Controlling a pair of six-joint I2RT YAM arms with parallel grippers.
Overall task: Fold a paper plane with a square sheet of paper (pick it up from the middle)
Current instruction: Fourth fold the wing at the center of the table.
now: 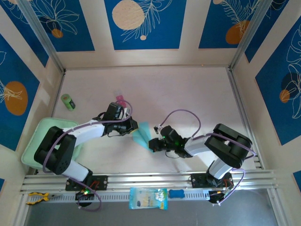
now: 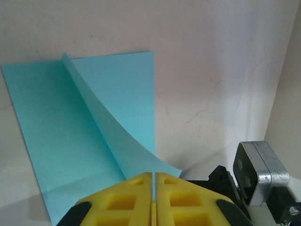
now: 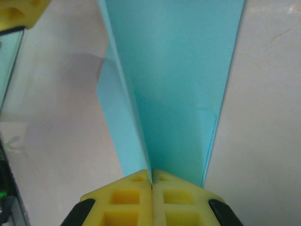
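Note:
The light cyan sheet of paper (image 1: 141, 134) lies mid-table between my two grippers, creased, with a flap standing up along the fold. My left gripper (image 1: 132, 127) is closing on the sheet's edge. In the left wrist view the curled flap (image 2: 117, 136) runs down into the yellow fingertips (image 2: 154, 176). My right gripper (image 1: 153, 143) is shut on the opposite end. In the right wrist view the paper (image 3: 178, 84) narrows like a dart toward the pinched jaws (image 3: 151, 175), and its raised crease enters between them.
A pink block (image 1: 121, 100) and a small green roll (image 1: 68, 101) lie behind the left arm. A mint tray (image 1: 40, 141) sits at the left edge. A printed packet (image 1: 148, 197), a blue handle (image 1: 178, 193) and yellow pliers (image 1: 36, 197) rest on the front rail.

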